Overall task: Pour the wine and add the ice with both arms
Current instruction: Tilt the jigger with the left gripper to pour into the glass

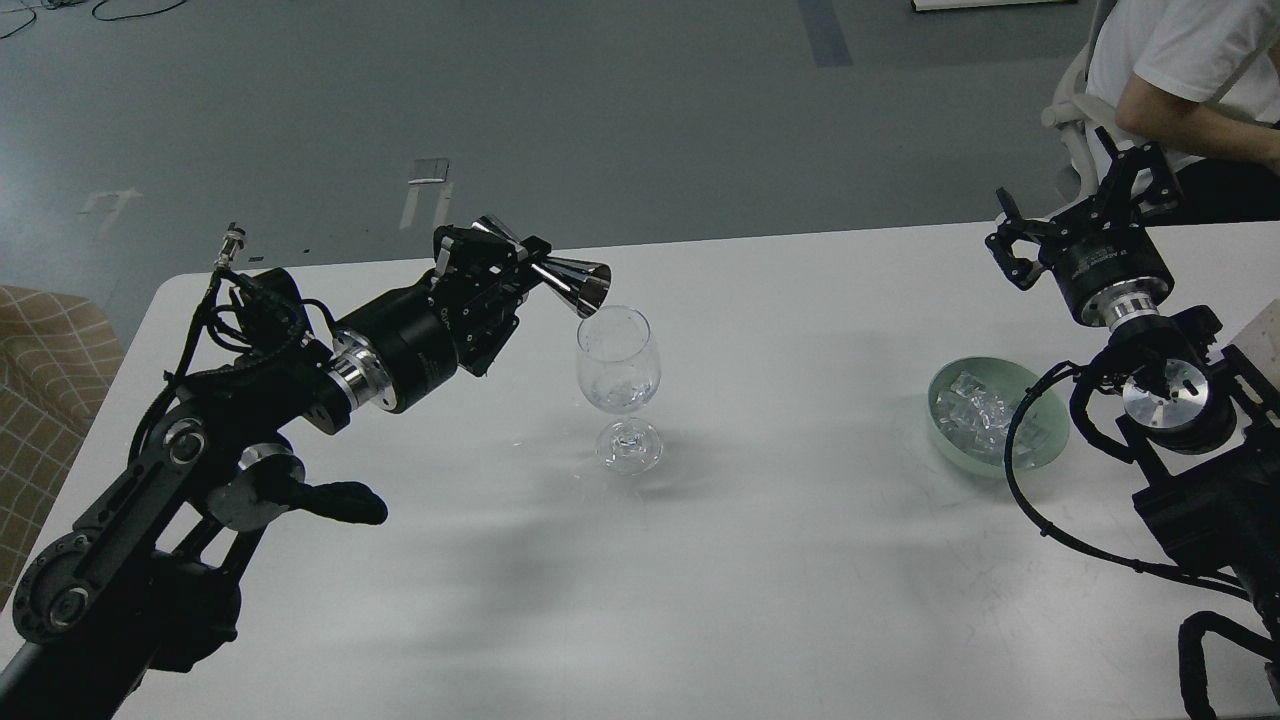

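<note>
A clear stemmed glass point(619, 380) stands upright mid-table, with a little clear wine point(620, 396) in the bottom of its bowl. My left gripper point(510, 262) is shut on a silver double-cone jigger point(568, 279), held tipped with its mouth just above and left of the glass rim. A pale green bowl point(1046, 440) holds a heap of clear ice cubes point(975, 412) at the right. My right gripper point(1075, 210) is open and empty, raised behind and above the bowl.
The white table point(760, 560) has its far edge just behind both grippers. A seated person in a white shirt point(1180, 70) is at the far right corner. A checked cushion point(40, 390) lies off the table's left edge.
</note>
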You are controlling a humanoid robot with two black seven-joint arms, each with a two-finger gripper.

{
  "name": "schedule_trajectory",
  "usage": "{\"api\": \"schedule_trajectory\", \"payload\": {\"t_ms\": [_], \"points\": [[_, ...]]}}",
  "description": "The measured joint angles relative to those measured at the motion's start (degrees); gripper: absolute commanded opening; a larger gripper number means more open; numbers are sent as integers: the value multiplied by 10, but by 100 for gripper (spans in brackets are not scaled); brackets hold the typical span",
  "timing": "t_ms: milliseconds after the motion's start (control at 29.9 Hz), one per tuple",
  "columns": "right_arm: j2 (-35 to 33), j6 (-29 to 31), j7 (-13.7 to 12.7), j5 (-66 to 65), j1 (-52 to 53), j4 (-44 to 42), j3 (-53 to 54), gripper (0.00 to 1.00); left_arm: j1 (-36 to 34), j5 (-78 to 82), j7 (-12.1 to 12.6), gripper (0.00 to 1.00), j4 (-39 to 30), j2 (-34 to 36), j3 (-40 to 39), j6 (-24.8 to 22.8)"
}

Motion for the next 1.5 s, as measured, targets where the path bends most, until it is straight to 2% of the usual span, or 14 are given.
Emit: {"api": "schedule_trajectory", "payload": {"t_ms": [100, 267, 368, 769, 1270, 1504], "points": [[0, 1, 0, 0, 0, 0, 0, 100, -1, 19, 2, 17, 0, 1, 0, 0], [-1, 1, 0, 1, 0, 0, 0, 100, -3, 50, 30, 17, -23, 5, 0, 0], [-1, 1, 0, 1, 0, 1, 0, 100, -6, 54, 36, 17, -34, 8, 0, 0], [-1, 0, 0, 1, 0, 2, 1, 100, -8, 156, 37, 17, -41, 15, 0, 0], [-13, -1, 1, 1, 0, 2, 1, 100, -15, 160, 39, 17, -57, 9, 0, -17], [-13, 0, 1, 1, 0, 2, 1, 100, -35, 161, 50, 17, -57, 14, 16, -18]]}}
